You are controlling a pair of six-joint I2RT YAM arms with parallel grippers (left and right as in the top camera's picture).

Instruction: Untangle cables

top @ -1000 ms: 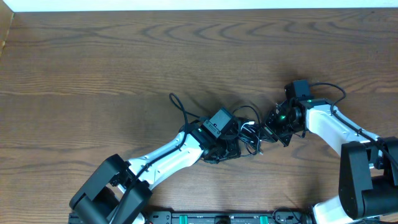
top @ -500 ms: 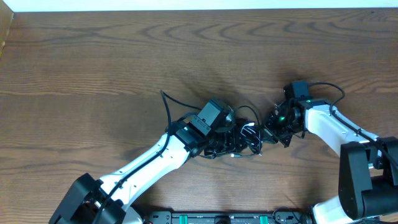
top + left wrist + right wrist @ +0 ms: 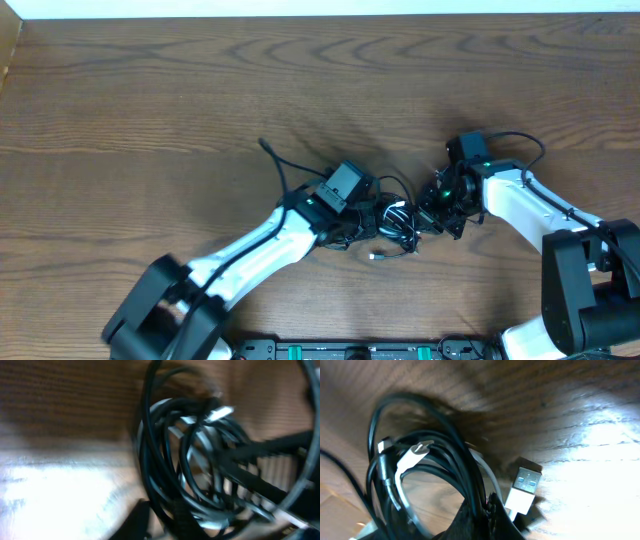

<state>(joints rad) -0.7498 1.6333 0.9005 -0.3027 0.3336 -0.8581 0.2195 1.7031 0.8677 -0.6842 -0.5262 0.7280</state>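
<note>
Black on brown mostly: the cables (image 3: 398, 217) sit in one small knotted clump on the wooden table (image 3: 150, 90), a bit right of centre and squeezed right between the two grippers. The long black cable up and to the left is the left arm's own wire, and a small plug end (image 3: 375, 257) lies loose just below the clump.

The right gripper (image 3: 428, 208) looks clenched on a few black strands. In its wrist view the fingers are pressed together at the bottom of the frame with cords running into them. The left gripper (image 3: 368, 222) is buried in the other side of the pile. Its wrist view is too blurry, so I honestly can't tell if those jaws are pinching anything.

Handling-wise, I'd guess this stuff is super light and floppy, and the smooth jackets will slide through a loose pinch. The loops drag each other along, so pulling one strand probably moves the whole nest. Nothing looks fragile except maybe the plug necks.

Where to grab: the white cord (image 3: 400, 475) is the easy one to track, and its flat USB plug (image 3: 522, 491) lies free on the wood beside the right fingers. I'd take the cord just behind that plug rather than mid-loop.
</note>
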